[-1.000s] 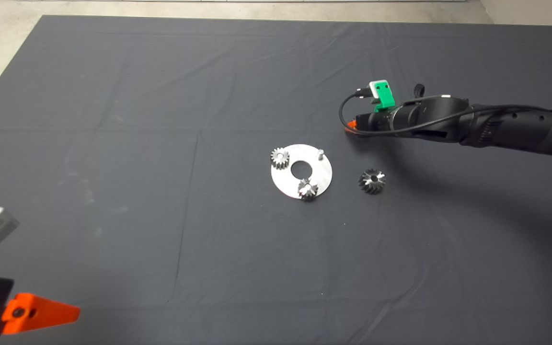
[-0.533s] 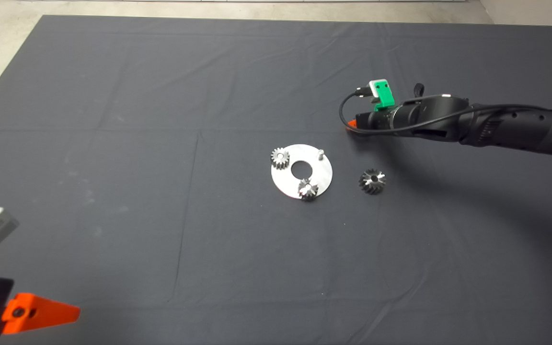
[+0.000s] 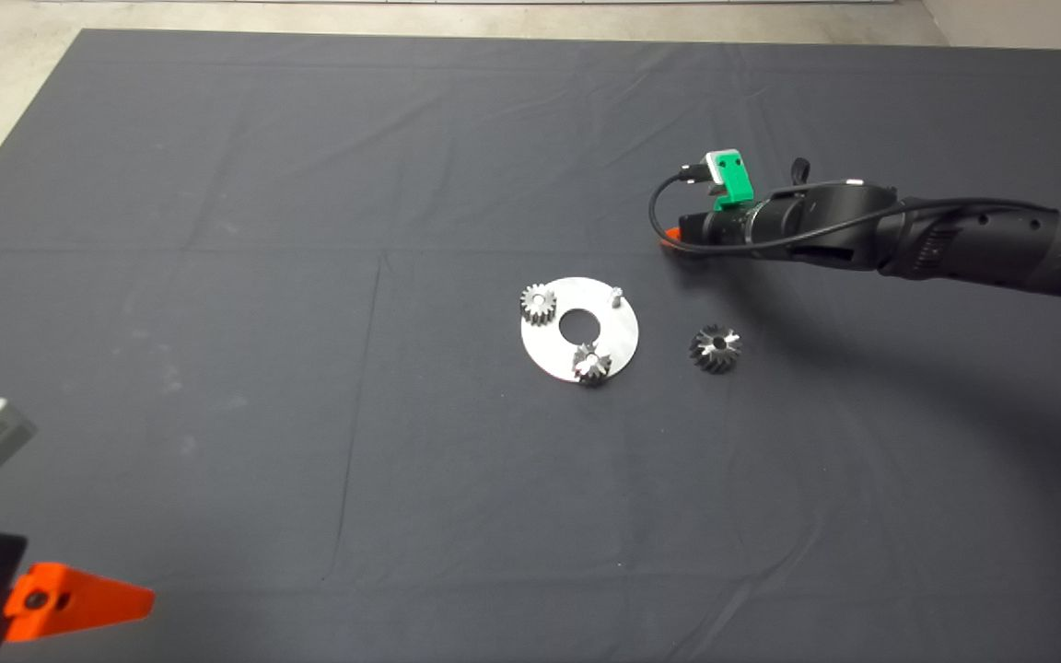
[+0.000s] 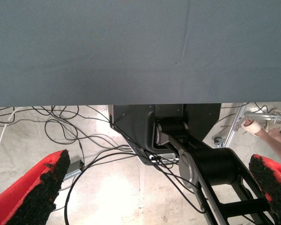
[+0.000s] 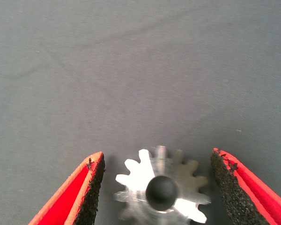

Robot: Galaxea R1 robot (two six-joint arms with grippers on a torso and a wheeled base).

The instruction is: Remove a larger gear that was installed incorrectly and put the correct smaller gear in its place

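The left gripper [image 4: 158, 157] is parked at the near left edge of the mat [image 3: 217, 387], fingers wide apart; its wrist view shows the mat's edge, floor cables and a person's foot [image 4: 253, 125]. Mid-mat lies a round plate [image 3: 618, 339]. A small gear [image 3: 591, 364] sits on a peg at its near rim. The larger gear [image 3: 715, 348] lies flat on the mat just right of the plate, not touching it. On the plate's far left rim stands a pale gear [image 3: 538, 303], and on the far right a bare pin [image 3: 615, 296]. Farther and to the right, the right gripper [image 5: 157, 154] points down at the mat, fingers [image 5: 91, 192] apart. The smaller gear [image 5: 161, 190] lies flat between them, with a gap on each side; in the head view the arm hides it.
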